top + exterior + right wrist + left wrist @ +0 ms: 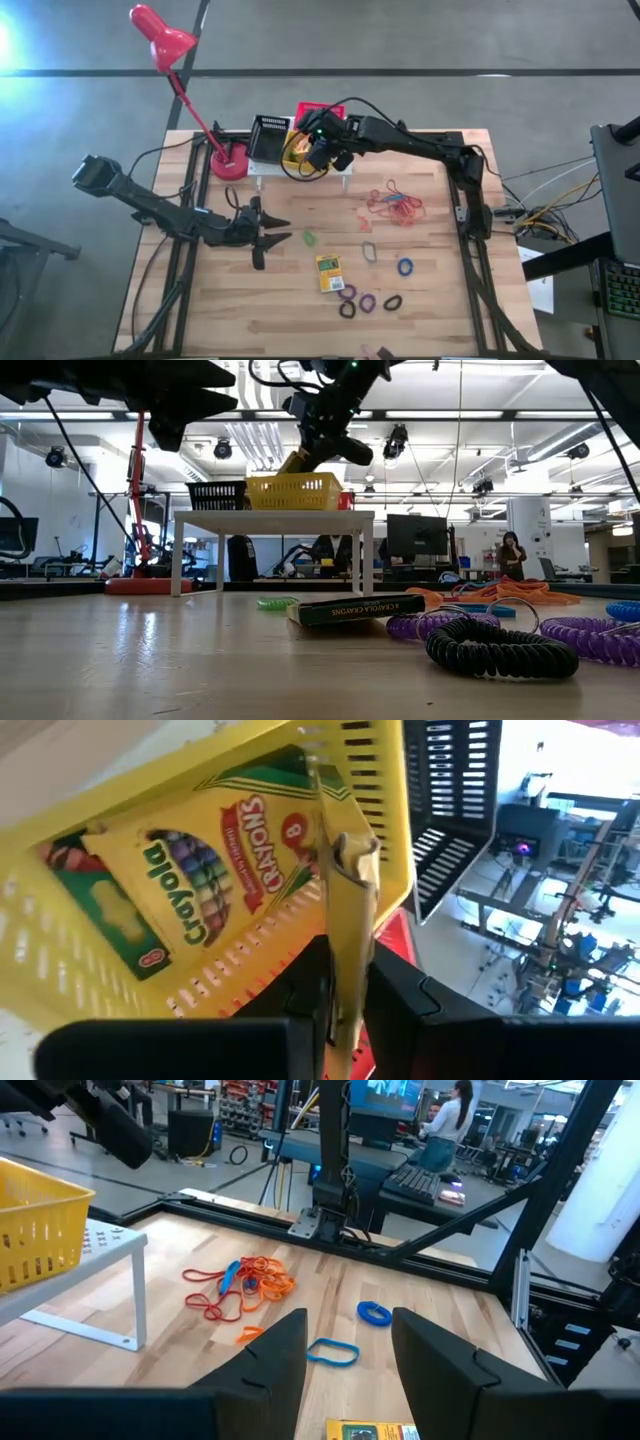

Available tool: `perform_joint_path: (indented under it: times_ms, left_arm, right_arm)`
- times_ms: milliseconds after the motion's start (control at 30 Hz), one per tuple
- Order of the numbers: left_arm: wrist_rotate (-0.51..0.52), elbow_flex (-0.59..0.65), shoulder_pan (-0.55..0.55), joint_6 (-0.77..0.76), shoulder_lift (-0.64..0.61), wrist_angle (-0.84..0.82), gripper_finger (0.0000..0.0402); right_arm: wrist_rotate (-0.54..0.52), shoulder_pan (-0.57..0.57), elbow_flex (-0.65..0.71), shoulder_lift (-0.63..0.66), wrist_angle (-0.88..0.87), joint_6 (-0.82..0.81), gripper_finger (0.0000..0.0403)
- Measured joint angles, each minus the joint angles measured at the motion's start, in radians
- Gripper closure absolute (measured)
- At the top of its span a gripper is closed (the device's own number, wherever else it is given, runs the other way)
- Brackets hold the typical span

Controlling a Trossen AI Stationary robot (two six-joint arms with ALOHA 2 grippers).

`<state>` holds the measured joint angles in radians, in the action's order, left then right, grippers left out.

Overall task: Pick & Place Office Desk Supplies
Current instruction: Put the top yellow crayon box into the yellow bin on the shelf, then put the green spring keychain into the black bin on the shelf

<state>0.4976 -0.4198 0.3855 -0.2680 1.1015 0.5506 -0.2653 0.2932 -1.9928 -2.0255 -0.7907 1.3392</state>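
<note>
On the white stand (pixel 300 170) at the table's far edge sit a black basket (pixel 270 135), a yellow basket (pixel 296 152) and a red basket (pixel 315 108). My right gripper (pixel 350 955) hovers over the yellow basket (pixel 200 970), shut on a crayon box (pixel 345 890). Another crayon box (pixel 190 880) lies flat inside that basket. A third crayon box (pixel 329 272) lies on the table, with red-orange rubber bands (pixel 395 205) and small rings (pixel 365 300) nearby. My left gripper (pixel 280 230) hangs open over the table's left half, touching nothing. My right gripper pinches the crayon box by its two broad faces (pixel 348 935) between its two fingers; the box shows edge-on. The fingers slant down from the table's right-near side. The box tilts with its far end (pixel 297 460) inside the yellow basket; whether that end rests there, I cannot tell.
A red desk lamp (pixel 165 45) stands with its base (pixel 230 160) left of the stand. Blue rings (pixel 375 1313) and a green band (pixel 309 238) lie mid-table. Dark frame rails (pixel 470 200) run along the table's sides. A person (pixel 511 555) stands far off in the room.
</note>
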Motion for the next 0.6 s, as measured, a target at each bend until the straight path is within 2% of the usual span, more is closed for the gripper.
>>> perform_joint_path:
  times_ms: [367,600]
  left_arm:
    - [0.0,0.0,0.0,-0.001,0.0,0.0,0.0247]
    - [0.0,0.0,0.0,-0.001,0.0,0.0,0.0247]
  right_arm:
    - [0.0,0.002,0.002,0.064,-0.037,-0.001,0.0256]
    - [-0.021,0.002,0.004,0.148,-0.097,-0.076,0.0227]
